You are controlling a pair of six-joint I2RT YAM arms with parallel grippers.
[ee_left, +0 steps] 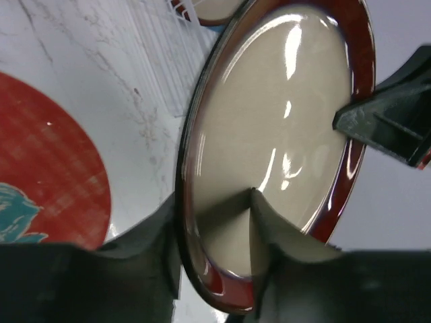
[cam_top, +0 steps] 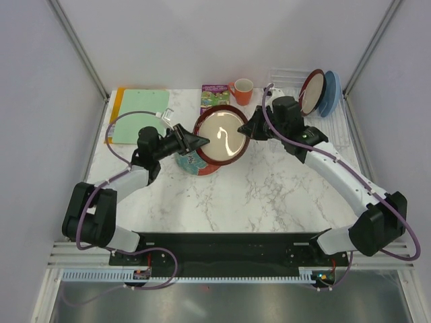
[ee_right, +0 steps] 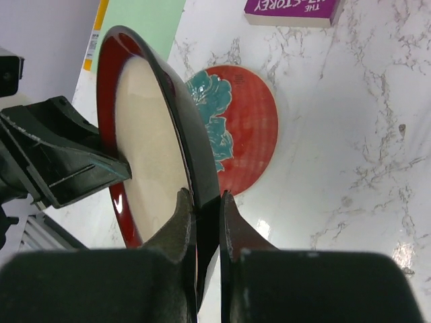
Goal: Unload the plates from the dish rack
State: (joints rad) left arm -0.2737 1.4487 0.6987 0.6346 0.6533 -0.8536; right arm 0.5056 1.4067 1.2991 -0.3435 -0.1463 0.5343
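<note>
Left tool (cam_top: pixel 201 141) is closing on and right tool (cam_top: pixel 245 129) clenches opposite rims of the cream-centred plate (cam_top: pixel 221 134). It hangs tilted above the flowered plate (cam_top: pixel 202 168), which lies flat on the worktop (cam_top: pixel 269 188).

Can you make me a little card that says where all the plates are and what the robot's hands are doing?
Held plate: cream plate, tilted, up over the table
Left gripper: closing on its rim
Right gripper: shut on the opposite rim
On table: flowered plate, flat
In rack: red-rimmed plate, blue plate
Nearby: mug, book, clipboard
</note>
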